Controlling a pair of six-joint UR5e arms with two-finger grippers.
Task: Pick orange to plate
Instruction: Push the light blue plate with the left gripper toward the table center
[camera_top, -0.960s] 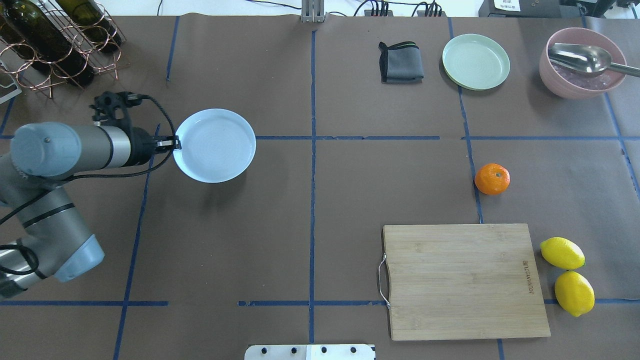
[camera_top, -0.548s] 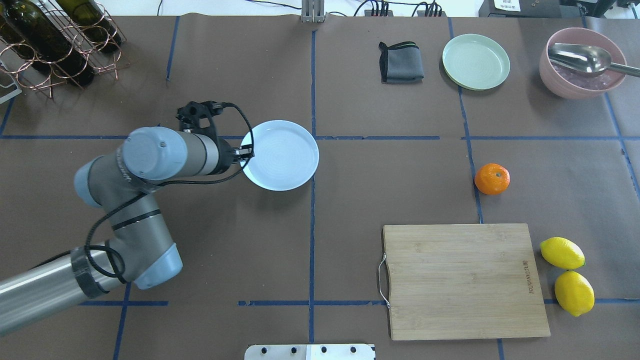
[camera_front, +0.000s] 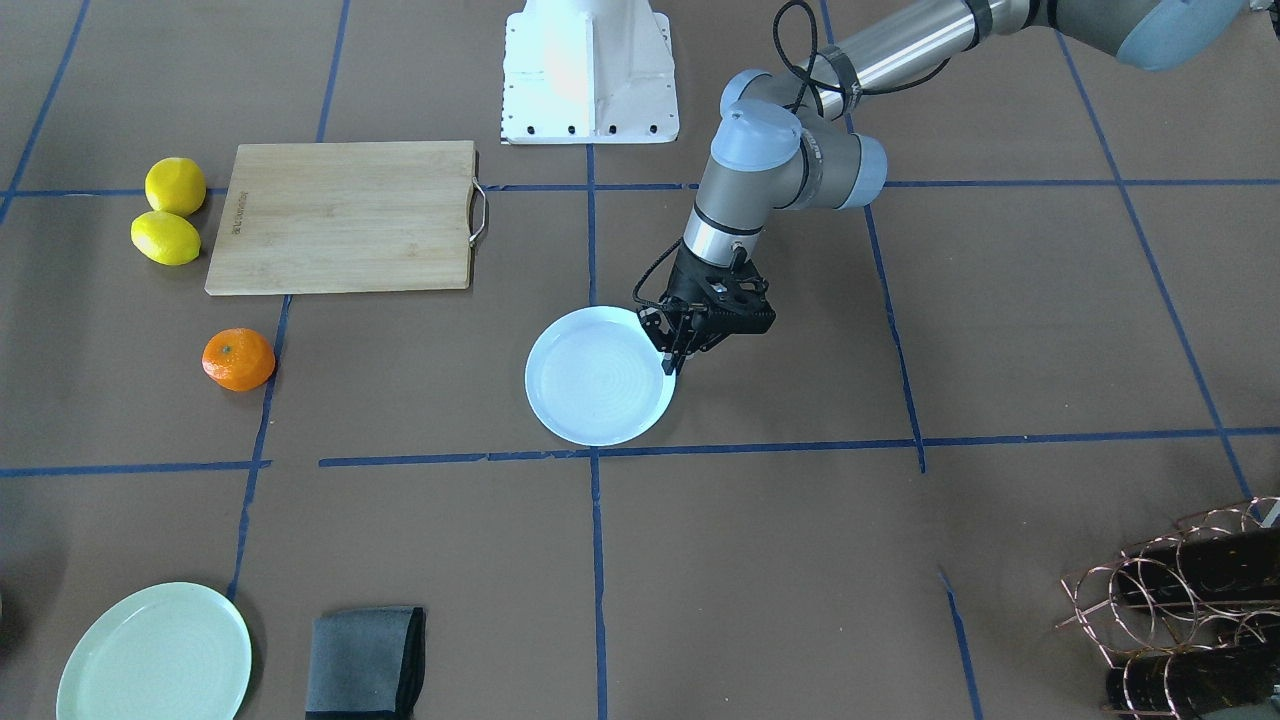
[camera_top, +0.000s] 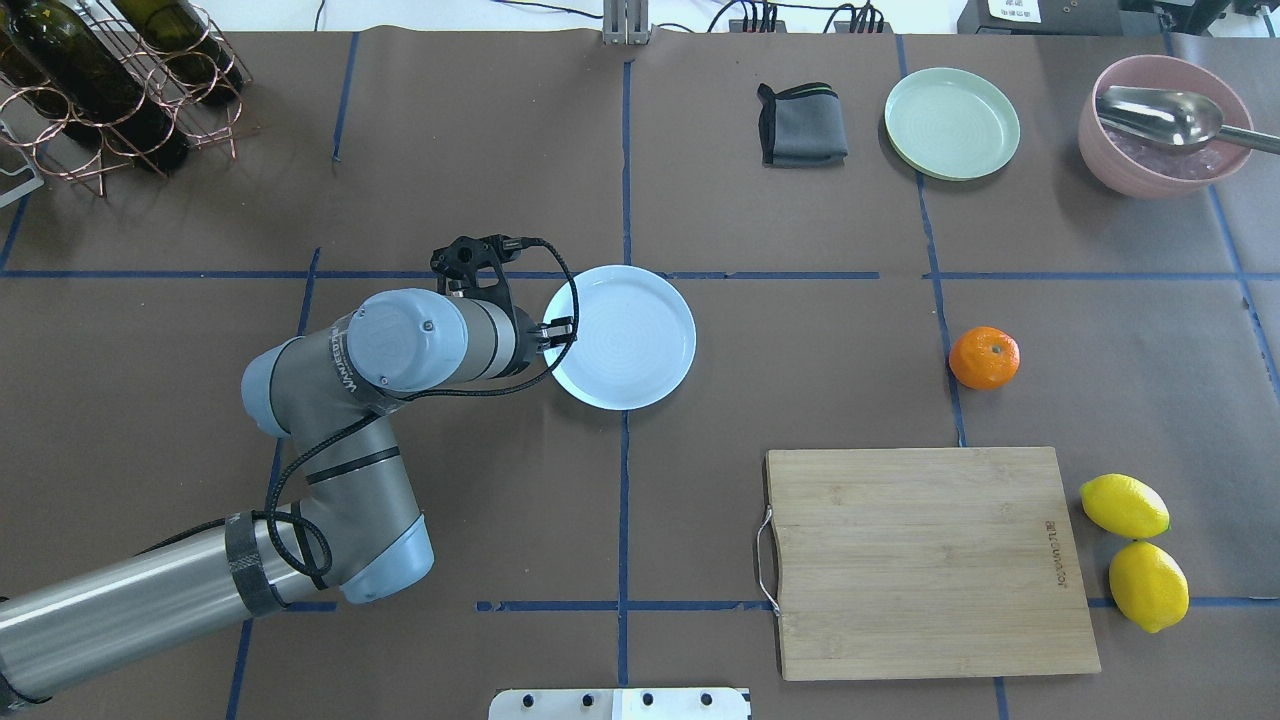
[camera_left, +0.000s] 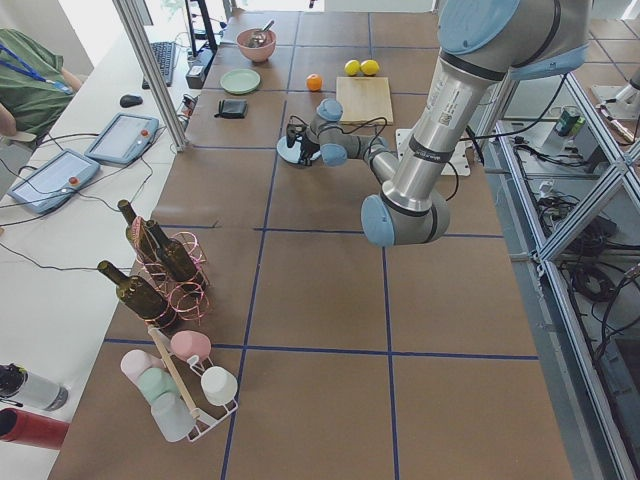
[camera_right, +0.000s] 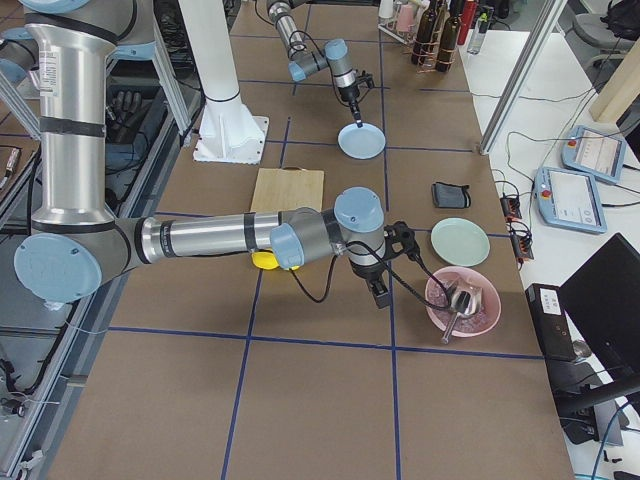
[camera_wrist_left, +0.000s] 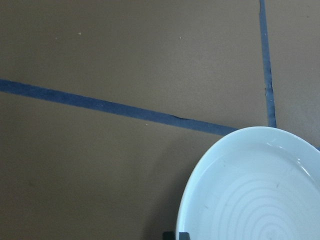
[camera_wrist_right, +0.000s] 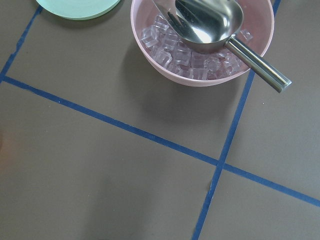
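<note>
"Orange (camera_top: 984, 358) first: where does it sit from the left claw (camera_top: 566, 328)?"

"Well apart from it, on the bare counter (camera_top: 800, 330). It lies out past the far side of the plate (camera_top: 640, 340) from where that claw is. Nothing touches it. A wooden cutting board (camera_top: 925, 560) lies near the orange, on the side towards the robot's base. Two lemons (camera_top: 1125, 506) sit just off the board's far end, farther again from the claw."

"And the claw itself?"

"Its fingers are closed to a narrow pinch on the plate's rim, on the edge nearest the arm. The plate is empty, with its faint rings showing. Whether it rests flat on the counter or hangs a hair above it, I cannot tell from here."

"What about the right claw (camera_right: 381, 293)?"

"It hangs over the counter well away from the plate, just beside a pink bowl (camera_top: 1150, 185). The bowl holds ice cubes (camera_wrist_right: 172, 60) and a metal scoop (camera_wrist_right: 210, 20), whose handle sticks out over the rim. I only see that claw from the end of the counter. So I cannot tell how far apart its fingers are, but they hold nothing. A pale green plate (camera_top: 952, 123) lies next to the bowl, and a folded grey cloth (camera_top: 803, 125) sits just beyond that."
</note>
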